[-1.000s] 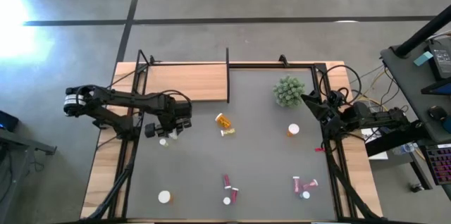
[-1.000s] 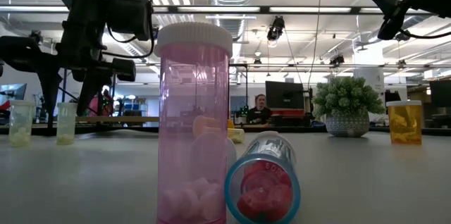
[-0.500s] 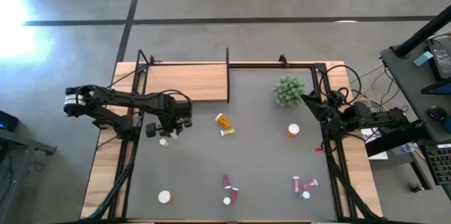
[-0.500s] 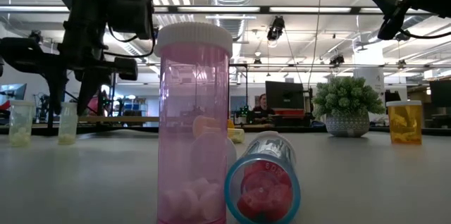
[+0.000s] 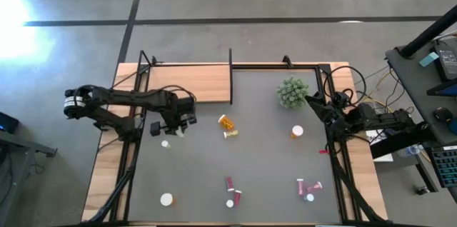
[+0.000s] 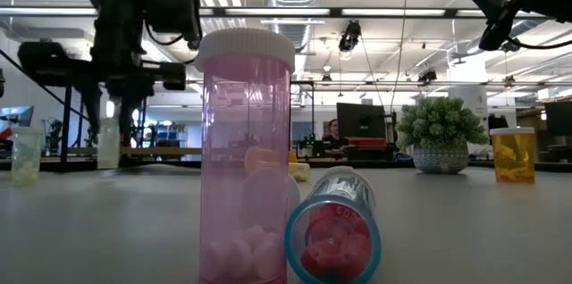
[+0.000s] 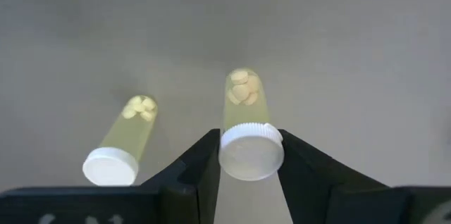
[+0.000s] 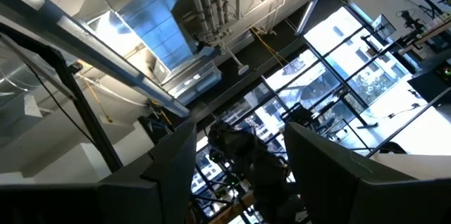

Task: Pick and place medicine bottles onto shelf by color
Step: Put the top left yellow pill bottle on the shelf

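Observation:
My left gripper is shut on a yellowish medicine bottle with a white cap, at the mat's left side just in front of the shelf, a light-wood board with a black post. A second yellowish bottle stands upright on the mat beside it. Orange bottles lie mid-mat, and pink ones stand and lie near the front edge. My right gripper is open and empty, raised at the table's right edge by the plant and pointing upward. My left gripper pinches the white cap of the yellowish bottle between its two fingers, one on each side. The fingers come from above, pointing steeply down. The bottle hangs upright below them, its base just clear of the mat.
A small green plant stands at the far right of the mat. An upright orange bottle is below it. More pink bottles sit front right, and a white-capped bottle stands front left. Black frame rails run along both table sides.
My left gripper has closed on the cap of one of the two yellowish bottles, then risen a little and drifted toward the table's right. That bottle has come up off the mat and stays upright. The other yellowish bottle has stayed where it was.

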Robot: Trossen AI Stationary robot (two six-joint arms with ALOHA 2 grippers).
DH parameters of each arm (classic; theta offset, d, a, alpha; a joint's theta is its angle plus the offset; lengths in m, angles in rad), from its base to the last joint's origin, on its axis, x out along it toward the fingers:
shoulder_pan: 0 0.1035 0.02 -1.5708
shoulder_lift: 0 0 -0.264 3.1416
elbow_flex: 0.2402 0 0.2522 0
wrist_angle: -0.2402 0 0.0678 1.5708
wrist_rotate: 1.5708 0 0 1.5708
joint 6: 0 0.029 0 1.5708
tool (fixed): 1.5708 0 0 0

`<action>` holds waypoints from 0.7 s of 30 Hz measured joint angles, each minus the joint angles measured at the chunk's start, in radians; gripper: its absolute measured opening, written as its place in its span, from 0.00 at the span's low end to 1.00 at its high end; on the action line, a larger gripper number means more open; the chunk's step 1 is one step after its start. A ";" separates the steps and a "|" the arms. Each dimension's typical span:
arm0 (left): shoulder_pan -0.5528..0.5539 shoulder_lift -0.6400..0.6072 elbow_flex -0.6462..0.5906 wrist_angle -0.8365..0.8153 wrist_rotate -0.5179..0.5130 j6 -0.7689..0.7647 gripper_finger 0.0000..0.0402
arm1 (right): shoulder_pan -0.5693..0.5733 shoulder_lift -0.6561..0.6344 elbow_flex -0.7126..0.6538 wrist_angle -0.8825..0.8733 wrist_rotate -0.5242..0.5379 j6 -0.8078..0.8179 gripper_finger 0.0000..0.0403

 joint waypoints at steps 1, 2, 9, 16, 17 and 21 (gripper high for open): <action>0.013 -0.001 0.008 -0.003 0.000 0.019 0.27 | 0.000 0.000 0.000 0.000 0.000 0.000 0.51; 0.028 -0.003 0.019 -0.010 -0.001 0.040 0.27 | 0.000 0.000 0.000 0.000 0.000 0.000 0.51; 0.154 -0.004 0.101 -0.113 -0.013 0.134 0.27 | 0.000 0.000 0.000 0.000 0.000 0.000 0.51; 0.280 -0.005 0.170 -0.156 -0.062 0.106 0.27 | 0.000 0.000 0.000 0.000 0.000 0.000 0.51; 0.296 -0.005 0.177 -0.156 -0.062 0.090 0.27 | 0.000 0.000 0.000 0.000 0.000 0.000 0.51; 0.355 -0.005 0.200 -0.156 -0.080 0.081 0.27 | 0.000 0.000 0.000 0.000 0.000 0.000 0.51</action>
